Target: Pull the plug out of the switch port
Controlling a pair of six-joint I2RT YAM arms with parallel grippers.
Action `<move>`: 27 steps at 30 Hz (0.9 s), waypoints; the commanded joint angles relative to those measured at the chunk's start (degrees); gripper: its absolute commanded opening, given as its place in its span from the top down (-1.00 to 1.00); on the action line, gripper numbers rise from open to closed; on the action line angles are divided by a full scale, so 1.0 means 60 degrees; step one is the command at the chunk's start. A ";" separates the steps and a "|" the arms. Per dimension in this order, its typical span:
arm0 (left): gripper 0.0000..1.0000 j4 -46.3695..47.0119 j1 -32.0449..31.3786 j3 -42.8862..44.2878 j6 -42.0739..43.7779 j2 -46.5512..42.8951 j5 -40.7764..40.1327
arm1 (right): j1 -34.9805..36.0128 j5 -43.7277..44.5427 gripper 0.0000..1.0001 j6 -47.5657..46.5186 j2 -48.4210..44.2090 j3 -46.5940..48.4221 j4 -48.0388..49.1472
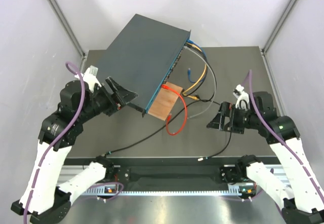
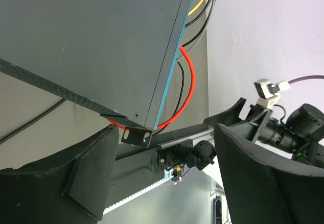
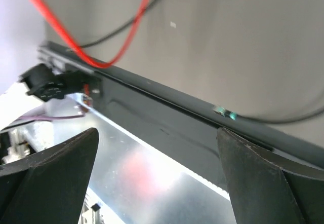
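The switch (image 1: 142,57) is a large flat dark blue-grey box lying askew at the back left, its port face turned to the right. Several cables run into that face: blue and yellow ones (image 1: 200,69) at the far end and a red cable (image 1: 177,122) whose plug (image 1: 164,88) sits near the near end. My left gripper (image 1: 129,101) is open at the switch's near corner. In the left wrist view the switch (image 2: 91,41) and its corner bracket (image 2: 136,135) hang just above the gap of the left gripper (image 2: 166,130). My right gripper (image 1: 215,117) (image 3: 157,133) is open and holds nothing.
A small brown board (image 1: 164,102) lies against the port face under the red cable. Black and grey cables (image 1: 212,89) trail over the mat to the right. One black cable ends in a pale plug (image 1: 202,159) at the front edge, by the rail (image 1: 172,176).
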 commanded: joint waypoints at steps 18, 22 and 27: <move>-0.44 -0.0958 -0.0041 0.0340 0.0399 0.1326 0.1282 | 0.2316 -0.2209 -0.57 0.3092 0.2704 0.1684 0.7601; -0.44 -0.0900 -0.0041 0.0325 0.0282 0.1210 0.1239 | 0.2331 -0.1901 -0.47 0.2840 0.3669 0.1934 0.7950; -0.44 -0.0973 -0.0041 0.0223 0.0135 0.1019 0.1238 | 0.2302 -0.1594 -0.47 0.3380 0.4710 0.2243 0.8288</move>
